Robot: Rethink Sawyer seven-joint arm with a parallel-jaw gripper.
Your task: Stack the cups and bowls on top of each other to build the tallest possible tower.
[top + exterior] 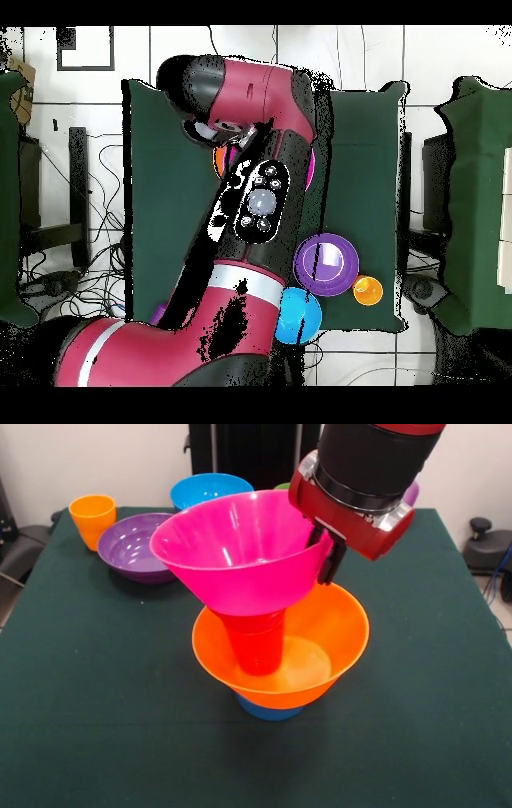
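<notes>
The tower stands mid-table in the front view: a small light-blue bowl (268, 710) as base, the large orange bowl (320, 656) on it, and the red-orange cup (258, 644) upright inside. The large pink bowl (240, 552) sits tilted with its base at the cup's mouth. My gripper (328, 556) is shut on the pink bowl's right rim, with one dark finger (330, 562) outside the wall. In the overhead view my arm (260, 200) hides most of the tower; only slivers of orange (221, 160) and pink (313, 170) show.
A yellow-orange cup (92, 518) (367, 290), a medium purple bowl (134, 546) (327, 260) and a medium blue bowl (210, 490) (298, 315) stand at the far left of the front view. A green cup (282, 486) and a purple cup (412, 494) peek out behind my arm. The small red bowl is out of view.
</notes>
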